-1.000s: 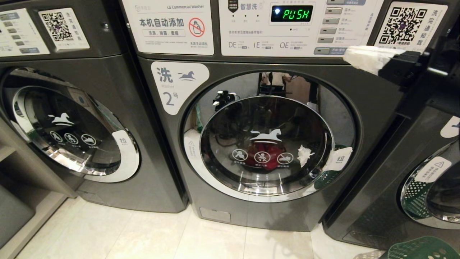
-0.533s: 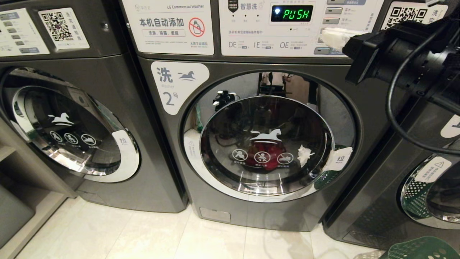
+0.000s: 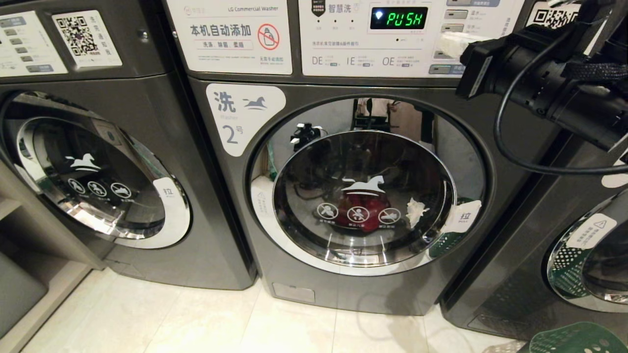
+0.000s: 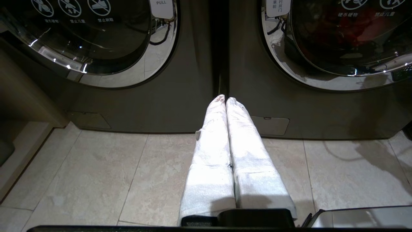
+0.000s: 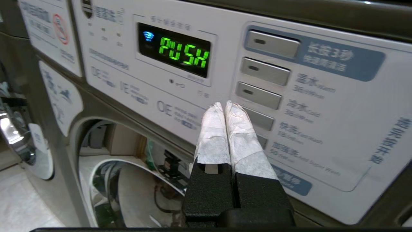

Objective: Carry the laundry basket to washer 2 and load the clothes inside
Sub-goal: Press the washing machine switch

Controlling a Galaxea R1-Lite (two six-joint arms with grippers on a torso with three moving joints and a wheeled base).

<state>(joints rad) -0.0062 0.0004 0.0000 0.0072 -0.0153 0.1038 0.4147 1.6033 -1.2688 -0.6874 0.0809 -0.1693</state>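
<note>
The head view and the right wrist view show the right gripper (image 5: 222,108), fingers pressed together (holding nothing), aimed at washer 2's (image 3: 343,196) control panel (image 5: 289,96) buttons.

You face washer 2 (image 3: 343,196), a dark grey front-loader filling the middle of the head view. Its white label at 10 o'clock of the door shows a blue 2 and a horse. The chrome-ringed round glass door is shut, and the green display at 12 o'clock reads PUSH. Behind the glass you can make out the clothes (image 3: 363,212): a pink-red bundle low in the drum, at about 6 o'clock of the door's centre, with a white piece just to its 3 o'clock. The laundry basket (image 3: 574,339), dark green with round holes, shows only in part on the floor at 5 o'clock of the washer.
</note>
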